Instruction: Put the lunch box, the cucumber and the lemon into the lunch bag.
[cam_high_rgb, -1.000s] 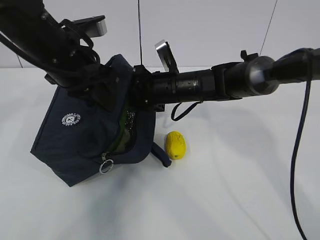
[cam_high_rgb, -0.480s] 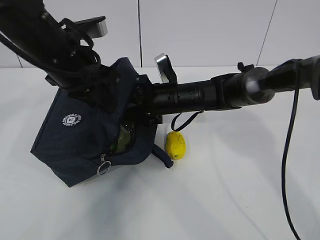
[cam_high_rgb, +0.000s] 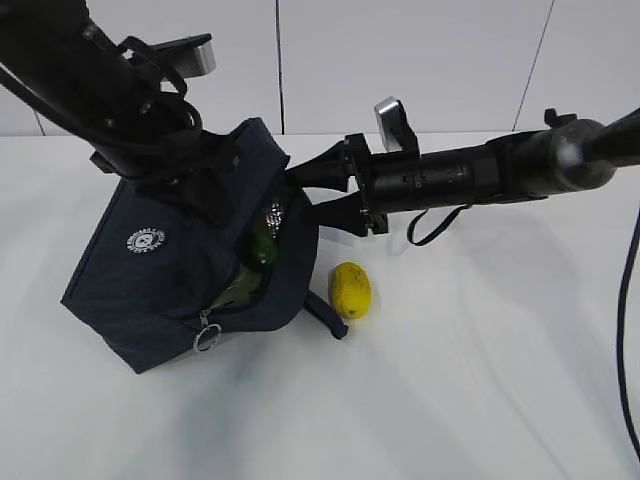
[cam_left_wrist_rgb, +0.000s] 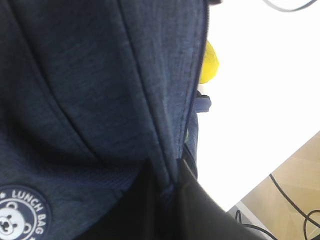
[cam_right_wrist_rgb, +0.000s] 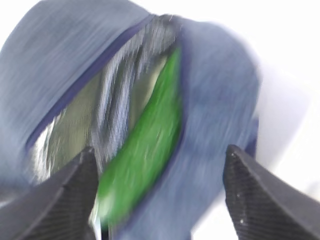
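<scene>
Two of three items look bagged: the right hand (cam_high_rgb: 325, 190) has backed out of the lunch bag (cam_high_rgb: 150, 280), jaws spread and empty, leaving the cucumber (cam_high_rgb: 263, 243) inside beside the pale lunch box (cam_high_rgb: 232, 290). The left hand (cam_left_wrist_rgb: 167, 200) stays clenched on the bag's rim. Only the lemon (cam_high_rgb: 351, 290) remains on the tabletop (cam_high_rgb: 480, 380), beside a loop handle (cam_high_rgb: 325, 312).

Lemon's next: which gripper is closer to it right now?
The right. The right gripper hangs open just above and slightly left of the lemon, at the lunch bag mouth. The left gripper is farther left, shut on the bag's upper edge.
</scene>
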